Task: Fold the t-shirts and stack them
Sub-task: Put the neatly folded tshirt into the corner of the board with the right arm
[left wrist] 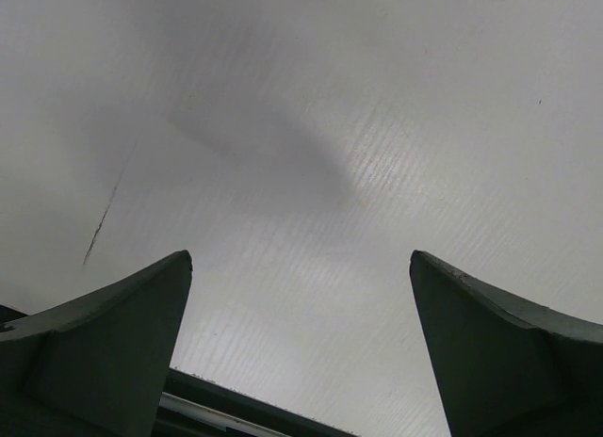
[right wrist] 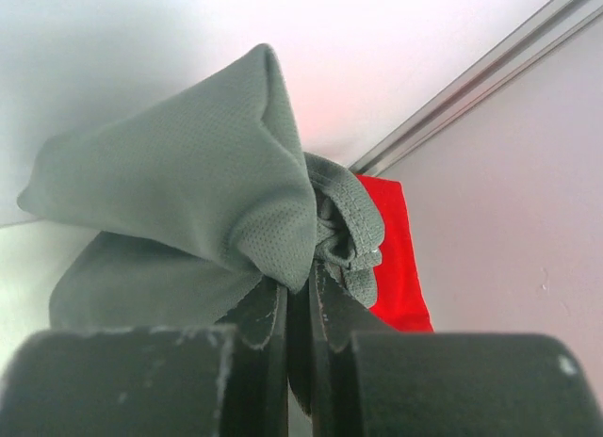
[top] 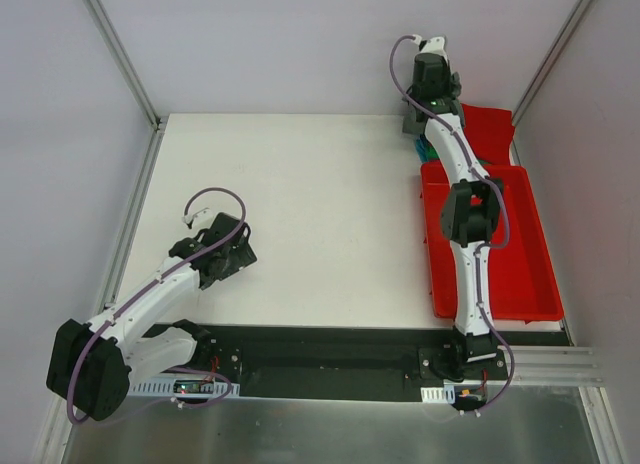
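My right gripper (right wrist: 300, 288) is shut on a bunched charcoal-grey t-shirt (right wrist: 188, 173) and holds it up at the table's far right. In the top view this gripper (top: 422, 119) is beyond the tray, with a bit of the grey t-shirt (top: 410, 125) showing under it. A bright red t-shirt (top: 490, 129) lies to the right of it and also shows in the right wrist view (right wrist: 396, 258). A sliver of the teal-green t-shirt (top: 481, 163) peeks out beside the right arm. My left gripper (top: 236, 254) is open and empty, low over the white table (left wrist: 301, 126).
A rigid red plastic tray (top: 530, 274) lies along the table's right side, with the right arm stretched over it. Grey walls and metal rails (top: 125, 54) close in the table at the left, back and right.
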Available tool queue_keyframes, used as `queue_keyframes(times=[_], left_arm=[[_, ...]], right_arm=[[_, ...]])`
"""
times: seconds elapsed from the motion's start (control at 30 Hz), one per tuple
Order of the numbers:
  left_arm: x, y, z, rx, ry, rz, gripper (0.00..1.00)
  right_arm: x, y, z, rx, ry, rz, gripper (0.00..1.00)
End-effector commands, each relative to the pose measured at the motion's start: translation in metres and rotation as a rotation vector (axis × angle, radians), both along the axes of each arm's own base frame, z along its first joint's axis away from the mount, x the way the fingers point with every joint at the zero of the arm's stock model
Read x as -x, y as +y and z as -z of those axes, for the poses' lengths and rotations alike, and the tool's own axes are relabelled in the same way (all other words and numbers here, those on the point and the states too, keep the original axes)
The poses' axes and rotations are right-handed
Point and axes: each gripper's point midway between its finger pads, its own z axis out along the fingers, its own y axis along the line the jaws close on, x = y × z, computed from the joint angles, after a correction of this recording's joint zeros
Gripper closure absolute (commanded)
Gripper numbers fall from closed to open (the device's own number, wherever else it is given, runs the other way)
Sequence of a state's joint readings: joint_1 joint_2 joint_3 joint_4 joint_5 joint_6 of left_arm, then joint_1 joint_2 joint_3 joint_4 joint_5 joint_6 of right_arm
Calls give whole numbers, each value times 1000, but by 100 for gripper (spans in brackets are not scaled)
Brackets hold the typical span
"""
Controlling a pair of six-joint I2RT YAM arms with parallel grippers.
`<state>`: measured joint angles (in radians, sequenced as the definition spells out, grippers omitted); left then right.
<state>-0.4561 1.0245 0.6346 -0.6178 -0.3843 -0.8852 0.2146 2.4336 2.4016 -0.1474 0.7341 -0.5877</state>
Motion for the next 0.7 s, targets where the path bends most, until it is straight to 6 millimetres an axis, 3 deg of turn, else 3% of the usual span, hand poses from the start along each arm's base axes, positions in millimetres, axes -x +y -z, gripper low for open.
queue_keyframes(times=[0.0,0.23,0.5,0.63,0.67], left_arm=[[-7,2,-16,14,-43,-38,1],[-9,1,-14,12,-33,-41,1],[-10,-2,-9,4,4,-40,1],[-13,-4,-5,-2,30,-37,1],[-13,-5,-4,-2,36,-38,1]], right_arm=[[22,-18,-116,-149,-267,21,99],[27,-48,-119,-283,-290,41,99],[24,-73,-76,-388,-186,27,99],[17,-65,-62,-493,-162,-45,99],[17,-78,-62,-504,-168,-33,99]])
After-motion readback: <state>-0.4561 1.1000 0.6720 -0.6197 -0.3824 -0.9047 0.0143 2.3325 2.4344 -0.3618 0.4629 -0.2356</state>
